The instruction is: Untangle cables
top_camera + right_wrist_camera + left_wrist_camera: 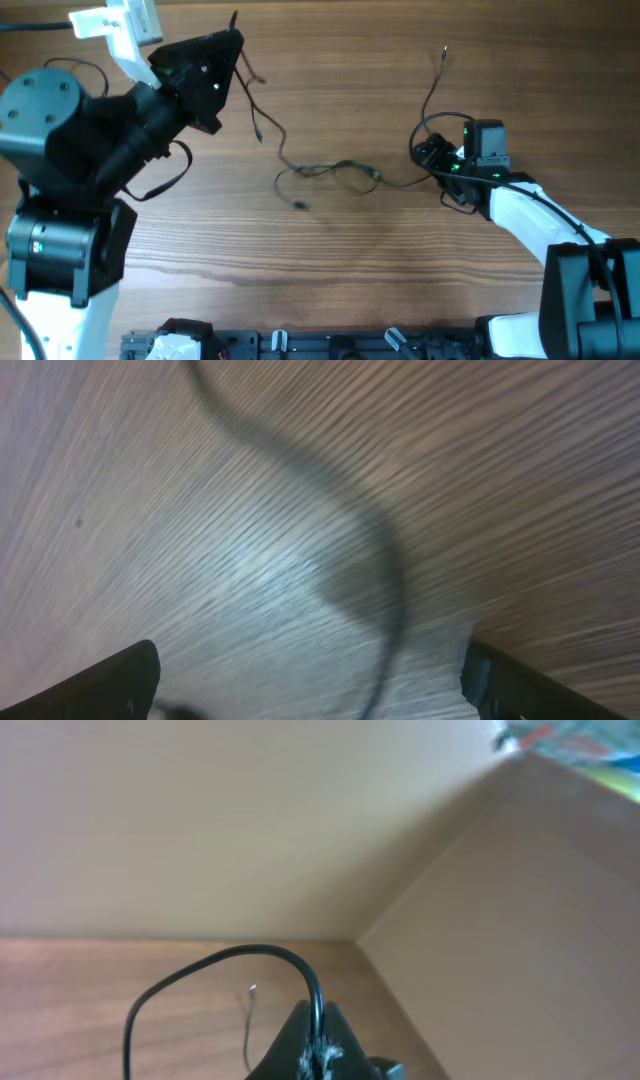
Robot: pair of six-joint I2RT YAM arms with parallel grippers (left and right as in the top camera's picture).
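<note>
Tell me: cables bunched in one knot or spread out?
Spread out. The cables trail in loose loops across the table; whether the middle crossing is knotted, cannot tell.

Wood-grain table [400,270]: smooth, matt w/ faint sheen. Cables [322,170]: thin black jacket, prob. plastic, slightly glossy; tips silvery, metal-looking. Left arm [130,130]: black matt plastic. Right arm [530,220]: white glossy shell. Wall [200,820]: smooth, matt.

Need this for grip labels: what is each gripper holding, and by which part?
Left gripper pinches a cable mid-wire, not at a plug. Right gripper is open, holding nothing.
</note>
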